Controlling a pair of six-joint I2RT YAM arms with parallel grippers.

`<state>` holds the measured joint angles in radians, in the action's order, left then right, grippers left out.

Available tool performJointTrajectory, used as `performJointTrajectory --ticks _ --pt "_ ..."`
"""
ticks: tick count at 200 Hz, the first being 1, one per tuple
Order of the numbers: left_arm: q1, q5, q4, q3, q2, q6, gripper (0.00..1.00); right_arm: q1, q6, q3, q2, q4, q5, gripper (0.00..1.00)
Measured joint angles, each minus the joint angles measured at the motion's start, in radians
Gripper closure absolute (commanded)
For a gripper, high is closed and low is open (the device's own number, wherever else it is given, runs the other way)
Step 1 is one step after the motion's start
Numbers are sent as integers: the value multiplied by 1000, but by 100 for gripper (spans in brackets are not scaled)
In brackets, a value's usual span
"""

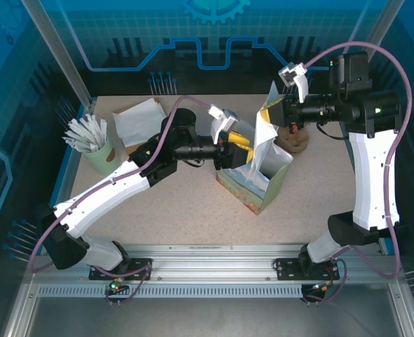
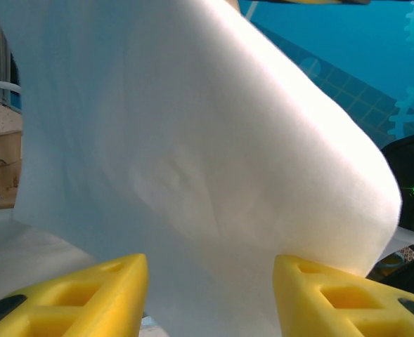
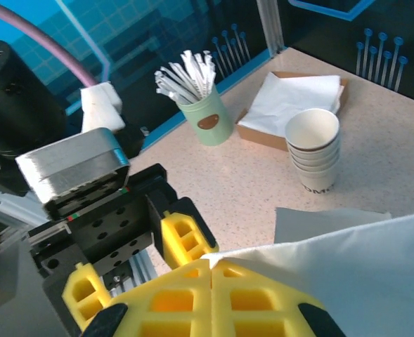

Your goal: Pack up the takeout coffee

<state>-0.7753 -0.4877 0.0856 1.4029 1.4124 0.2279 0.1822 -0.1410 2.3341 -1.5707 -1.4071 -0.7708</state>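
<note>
A white paper bag (image 1: 263, 158) with a patterned base stands at the table's middle, its mouth gaping up and to the left. My right gripper (image 1: 275, 112) is shut on the bag's upper edge; in the right wrist view its yellow pads (image 3: 185, 302) meet on the white paper (image 3: 347, 260). My left gripper (image 1: 233, 149) sits at the bag's mouth. In the left wrist view its yellow fingers (image 2: 94, 288) stand apart, with the bag's white wall (image 2: 214, 154) bulging close in front and nothing else between them. The takeout coffee is hidden.
A green holder of white wrapped sticks (image 1: 98, 147) stands at the left, beside napkins in a tray (image 1: 140, 119). Lidless white cups are stacked (image 3: 312, 147) near the napkins. A brown rounded thing (image 1: 296, 140) lies behind the bag.
</note>
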Motion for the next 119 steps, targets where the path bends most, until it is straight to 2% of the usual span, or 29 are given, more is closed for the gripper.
performJointTrajectory --ticks 60,89,119 --pt "0 0 21 -13 -29 -24 48 3 17 11 -4 30 -137 100" --pt "-6 -8 17 -13 -30 -20 48 9 29 11 -4 39 -135 100" --pt "-25 -8 12 -13 -23 -20 48 9 24 2 -8 29 -80 100"
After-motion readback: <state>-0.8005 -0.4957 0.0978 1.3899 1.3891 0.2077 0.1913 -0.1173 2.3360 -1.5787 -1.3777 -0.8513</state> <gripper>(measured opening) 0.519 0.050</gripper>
